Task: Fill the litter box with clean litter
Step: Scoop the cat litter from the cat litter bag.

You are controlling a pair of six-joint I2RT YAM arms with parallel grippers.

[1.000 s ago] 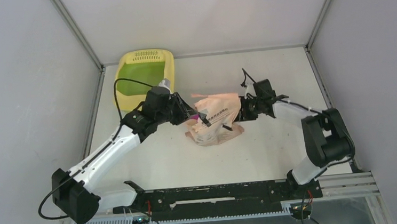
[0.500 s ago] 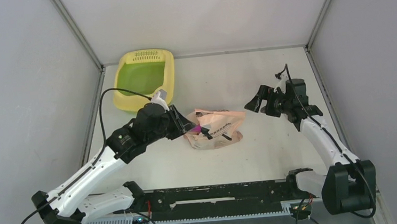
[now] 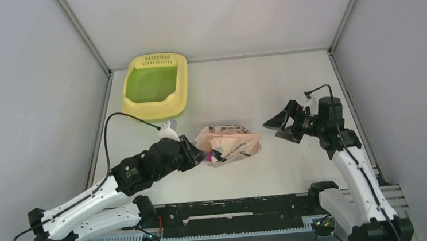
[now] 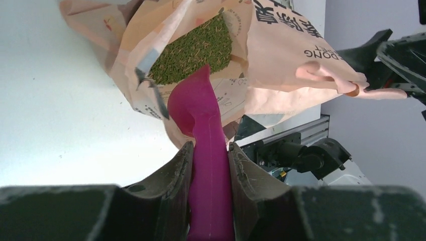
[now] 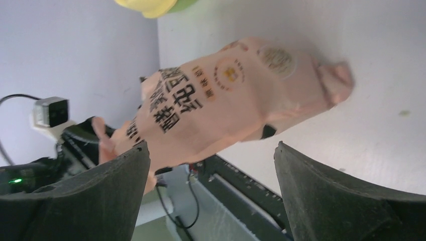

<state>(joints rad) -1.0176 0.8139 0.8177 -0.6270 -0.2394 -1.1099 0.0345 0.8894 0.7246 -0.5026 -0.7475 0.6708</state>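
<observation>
Left gripper (image 4: 208, 150) is clamped narrow on the handle of the magenta plastic scoop (image 4: 200, 113). The scoop's nose points into the open mouth of the peach-pink printed plastic bag (image 4: 286, 47), right at the edge of the clean litter (image 4: 193, 50), a mass of dark grey-green granules inside the bag. Can't tell if anything is on the scoop, since the wrist view only shows its underside. Right gripper (image 3: 276, 129) is spread wide and empty, hanging just right of the bag without touching it. The bag stands upright mid-worktop (image 3: 266, 87) with nothing propping it. The pale yellow rounded plastic litter box (image 3: 183, 79) sits at the far left corner, well apart from the bag, grille end away from the arms. Its green floor looks bare from above, no granules that I can make out. My read is we're at the scoop-loading step, early in the fill. Next move calls for driving the scoop deeper into the granules, lifting it level, swinging far-left over the box and tipping. The bag mouth looks floppy, so the right gripper probably needs to pinch an edge to keep it open. The risk is spill on the long carry.
</observation>
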